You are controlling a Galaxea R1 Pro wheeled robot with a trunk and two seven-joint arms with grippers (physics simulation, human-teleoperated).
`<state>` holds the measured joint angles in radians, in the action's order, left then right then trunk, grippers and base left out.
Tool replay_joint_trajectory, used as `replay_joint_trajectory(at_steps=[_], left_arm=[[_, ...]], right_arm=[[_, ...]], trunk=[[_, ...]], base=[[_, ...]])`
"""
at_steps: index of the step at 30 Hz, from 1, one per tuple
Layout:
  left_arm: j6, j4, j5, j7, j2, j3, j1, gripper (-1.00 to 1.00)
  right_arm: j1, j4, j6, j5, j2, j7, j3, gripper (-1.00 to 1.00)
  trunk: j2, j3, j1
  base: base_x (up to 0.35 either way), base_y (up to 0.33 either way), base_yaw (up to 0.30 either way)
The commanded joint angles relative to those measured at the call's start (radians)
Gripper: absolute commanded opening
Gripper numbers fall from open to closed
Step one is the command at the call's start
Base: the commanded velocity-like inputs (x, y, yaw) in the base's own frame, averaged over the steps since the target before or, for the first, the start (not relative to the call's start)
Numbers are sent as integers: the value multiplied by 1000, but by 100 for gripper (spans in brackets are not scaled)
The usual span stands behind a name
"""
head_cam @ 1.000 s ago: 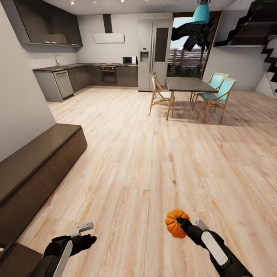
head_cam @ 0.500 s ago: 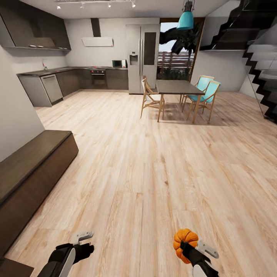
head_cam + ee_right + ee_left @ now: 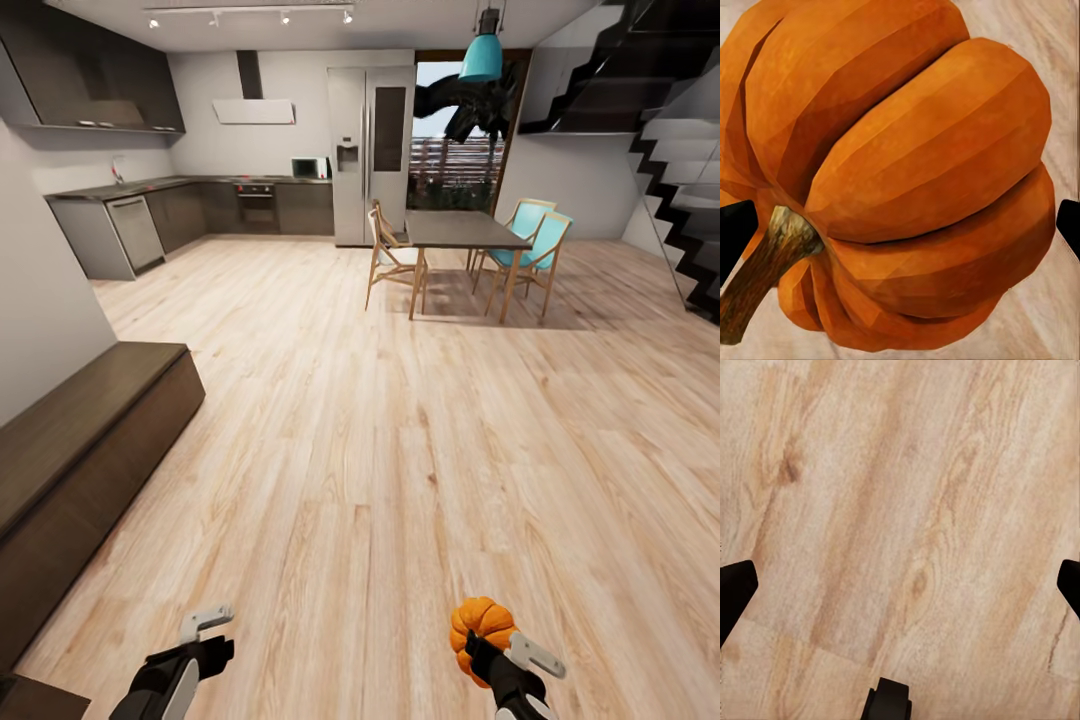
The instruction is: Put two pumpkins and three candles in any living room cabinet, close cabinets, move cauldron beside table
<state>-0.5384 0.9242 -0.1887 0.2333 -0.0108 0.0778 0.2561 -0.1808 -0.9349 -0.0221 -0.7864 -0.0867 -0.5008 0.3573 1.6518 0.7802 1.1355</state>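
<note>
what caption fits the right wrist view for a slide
Right gripper holding an orange pumpkin above the wood floor.

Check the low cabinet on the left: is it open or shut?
Shut, as far as shown. The cabinet presents a flat, unbroken dark front with no drawer pulled out and no pale interior exposed; its near end runs out of frame.

Camera is panning right, then settling; left gripper [image 3: 205, 622] is dropping toward 6 o'clock, right gripper [image 3: 505, 648] and pumpkin [image 3: 478, 628] too.

Black arms, white panels, black fingers
</note>
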Motion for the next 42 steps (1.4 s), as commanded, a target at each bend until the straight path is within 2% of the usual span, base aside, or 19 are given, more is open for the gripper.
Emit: replay_joint_trajectory(at_steps=[1, 4, 6, 8, 15, 26, 42], left_arm=[[0, 1, 0, 1, 0, -1, 0, 100], [1, 0, 1, 1, 2, -9, 0, 100], [2, -1, 1, 1, 1, -34, 0, 100], [2, -1, 1, 1, 1, -42, 0, 100], [4, -2, 3, 1, 1, -52, 0, 100], [5, -5, 3, 1, 1, -56, 0, 100], [4, -7, 1, -1, 2, -56, 0, 100]], right_arm=[[0, 8, -12, -3, 0, 2, 0, -100], [0, 43, -42, 1, 5, 4, 1, -100], [0, 55, -53, 2, 6, 5, 2, -100], [0, 58, -57, 2, 6, 5, 2, -100], [0, 162, -138, 22, 7, 7, 6, -100], [0, 169, -140, 13, 8, 0, -7, -100], [0, 172, -147, 8, 10, 2, -7, -100]], trunk=[[0, -1, 0], [0, -6, 0], [0, -9, 0], [0, -12, 0], [0, -14, 0], [0, -14, 0], [0, -14, 0]], base=[[99, 0, 0], [247, 0, 0], [314, 0, 0], [326, 0, 0], [333, -38, 0], [334, -106, 0], [335, -7, 0]])
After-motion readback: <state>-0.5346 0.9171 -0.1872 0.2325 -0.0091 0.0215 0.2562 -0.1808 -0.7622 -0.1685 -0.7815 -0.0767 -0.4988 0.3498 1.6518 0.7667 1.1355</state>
